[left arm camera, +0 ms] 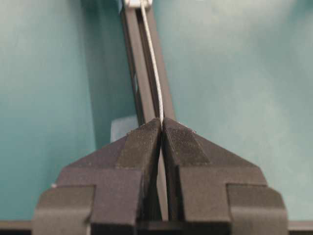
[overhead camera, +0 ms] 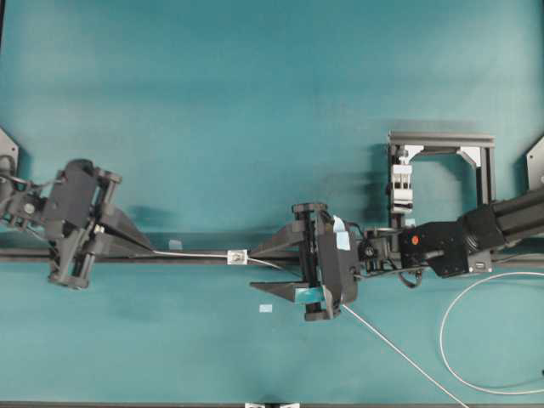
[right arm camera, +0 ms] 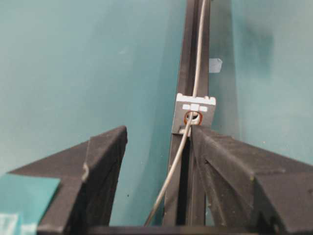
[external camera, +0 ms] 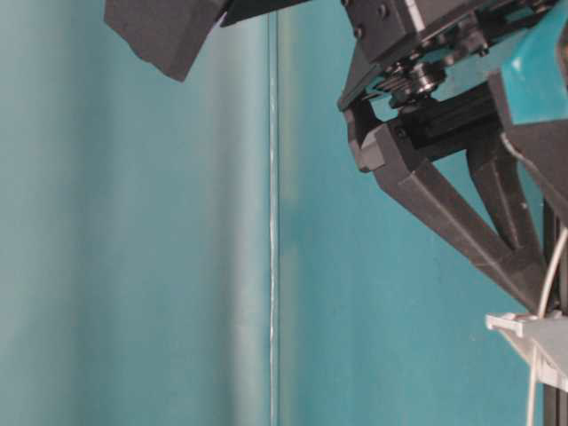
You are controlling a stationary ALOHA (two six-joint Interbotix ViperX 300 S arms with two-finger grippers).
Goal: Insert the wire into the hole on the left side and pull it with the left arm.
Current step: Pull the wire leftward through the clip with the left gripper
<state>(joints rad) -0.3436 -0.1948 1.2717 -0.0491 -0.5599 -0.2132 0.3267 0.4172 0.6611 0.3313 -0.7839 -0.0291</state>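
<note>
left wrist: wire (left arm camera: 154, 73) pinched; right wrist: through hole (right arm camera: 192, 118).

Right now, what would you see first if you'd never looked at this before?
Two black robot arms meet over a teal table. The left gripper is shut on the wire, which runs through the hole in a small white block on the black rail. The right gripper is open beside it.

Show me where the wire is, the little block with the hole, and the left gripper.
wire (right arm camera: 197, 73): right wrist view, stretch beyond the block.
block with the hole (right arm camera: 195, 114): right wrist view, its white face.
left gripper (left arm camera: 162, 122): left wrist view, fingertips pinched on the wire.
</note>
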